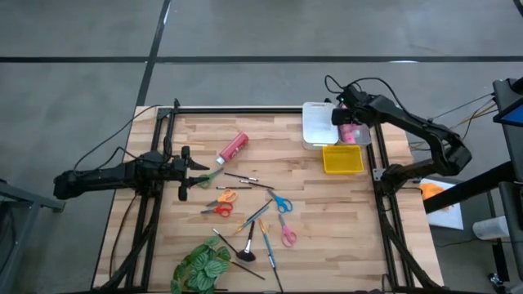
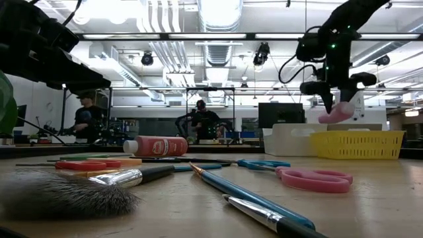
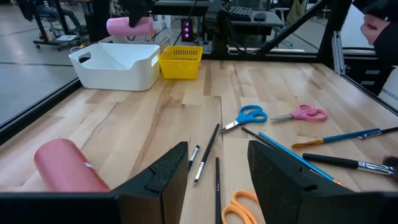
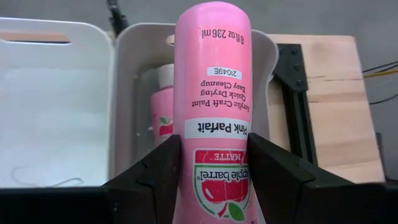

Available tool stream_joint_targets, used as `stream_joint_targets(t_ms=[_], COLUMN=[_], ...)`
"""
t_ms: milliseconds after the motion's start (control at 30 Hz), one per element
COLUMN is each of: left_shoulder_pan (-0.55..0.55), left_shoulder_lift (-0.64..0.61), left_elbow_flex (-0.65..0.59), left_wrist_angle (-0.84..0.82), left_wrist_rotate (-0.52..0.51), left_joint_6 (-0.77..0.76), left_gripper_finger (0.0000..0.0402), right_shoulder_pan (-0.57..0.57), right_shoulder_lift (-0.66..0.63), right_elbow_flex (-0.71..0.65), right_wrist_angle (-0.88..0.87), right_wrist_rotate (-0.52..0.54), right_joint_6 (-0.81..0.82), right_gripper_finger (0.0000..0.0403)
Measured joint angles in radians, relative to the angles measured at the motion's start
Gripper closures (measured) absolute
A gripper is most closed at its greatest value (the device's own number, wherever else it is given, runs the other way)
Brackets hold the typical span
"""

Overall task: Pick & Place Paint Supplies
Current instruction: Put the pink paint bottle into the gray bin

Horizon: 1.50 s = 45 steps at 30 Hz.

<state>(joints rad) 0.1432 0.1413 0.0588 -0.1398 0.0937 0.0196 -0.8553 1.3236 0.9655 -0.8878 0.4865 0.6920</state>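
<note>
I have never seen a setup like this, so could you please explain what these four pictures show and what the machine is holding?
It is a two-armed robot at a wooden table. One picture looks straight down, one looks level across the tabletop, and two come from cameras on the wrists. The right gripper is shut on a pink paint tube, holding it above a white bin where another tube already lies; a yellow basket sits beside it. The left gripper is open, well above the table near a third tube. Coloured scissors, brushes and a leafy plant lie spread about.
</note>
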Motion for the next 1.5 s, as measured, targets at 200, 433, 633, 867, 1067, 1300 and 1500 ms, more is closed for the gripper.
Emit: stream_joint_targets(t_ms=[200,433,633,867,1067,1300,1500], left_shoulder_pan=[0.000,0.000,0.000,0.000,0.000,0.000,0.000], left_shoulder_lift=[0.000,0.000,0.000,0.000,0.000,0.000,0.000], left_elbow_flex=[0.000,0.000,0.000,0.000,0.000,0.000,0.000], left_wrist_angle=[0.000,0.000,0.000,0.000,0.000,0.000,0.000], left_wrist_rotate=[0.000,0.000,0.000,0.000,0.000,0.000,0.000], left_joint_6=[0.000,0.000,0.000,0.000,0.000,0.000,0.000], left_gripper_finger=[0.0232,0.0232,0.0232,0.0232,0.0232,0.0232,0.0232], right_shoulder_pan=[-0.001,-0.001,-0.001,-0.004,-0.006,-0.006,-0.006], right_shoulder_lift=[0.069,0.145,0.166,0.164,0.164,0.157,0.136], right_elbow_flex=[-0.008,-0.004,0.014,0.012,0.011,0.011,0.011], right_wrist_angle=[0.018,0.039,0.045,0.049,0.052,0.051,0.050], right_wrist_rotate=[0.003,-0.013,-0.034,-0.043,-0.050,-0.070,-0.080], right_joint_6=[-0.019,-0.016,-0.015,-0.012,-0.011,-0.011,-0.009], right_gripper_finger=[0.0238,0.0238,0.0238,0.0188,0.0163,0.0162,0.0162])
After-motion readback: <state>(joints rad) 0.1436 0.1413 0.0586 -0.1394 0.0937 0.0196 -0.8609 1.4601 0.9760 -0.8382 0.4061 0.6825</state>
